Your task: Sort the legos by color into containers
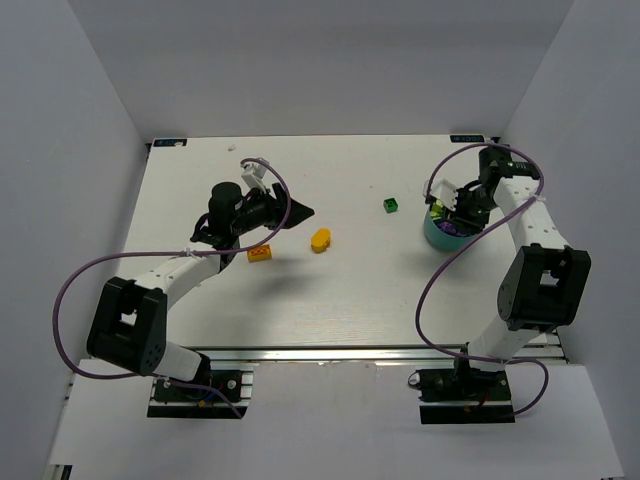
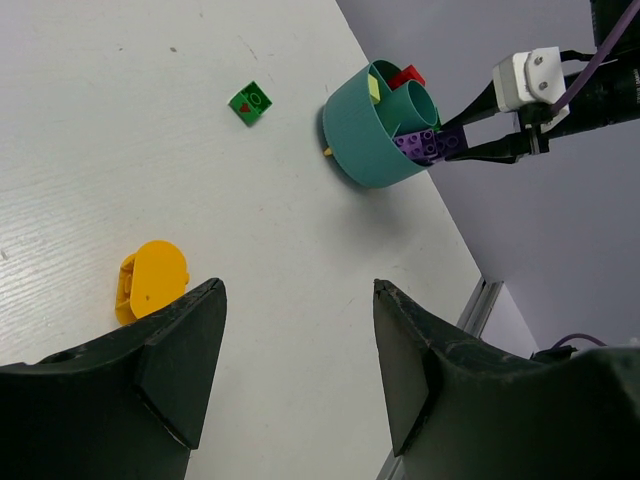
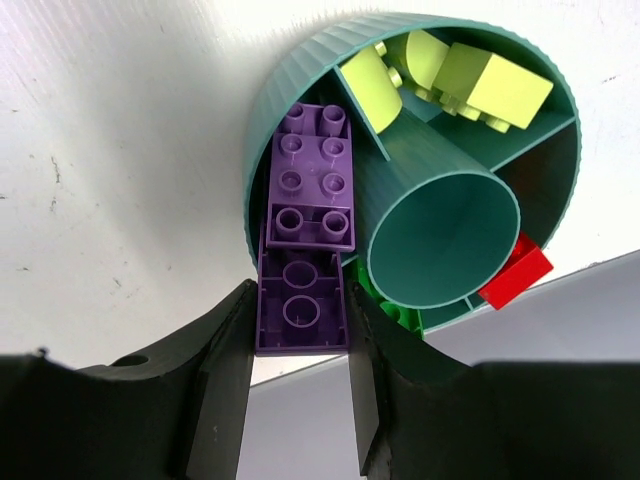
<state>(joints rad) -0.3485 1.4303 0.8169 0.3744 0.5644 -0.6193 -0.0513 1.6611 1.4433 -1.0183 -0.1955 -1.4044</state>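
My right gripper [image 3: 300, 292] is shut on a purple lego [image 3: 301, 312], its hollow underside facing the camera, at the near rim of the teal container [image 3: 290, 70]. Another purple lego [image 3: 312, 180] lies in the compartment right beside it. Lime legos [image 3: 470, 75], a red one [image 3: 515, 272] and a green one [image 3: 385, 305] sit in other compartments around the inner cup [image 3: 440, 240]. My left gripper [image 2: 298, 290] hangs open over bare table with nothing between its fingers. An oval orange-yellow lego [image 2: 152, 280] lies just right of it, and a green lego [image 2: 251, 102] farther off.
An orange lego [image 1: 260, 254] lies on the table below the left gripper [image 1: 300, 212], next to the oval lego [image 1: 320, 240]. The green lego [image 1: 390, 205] sits left of the container [image 1: 440, 235], which stands near the table's right edge. White walls enclose the table.
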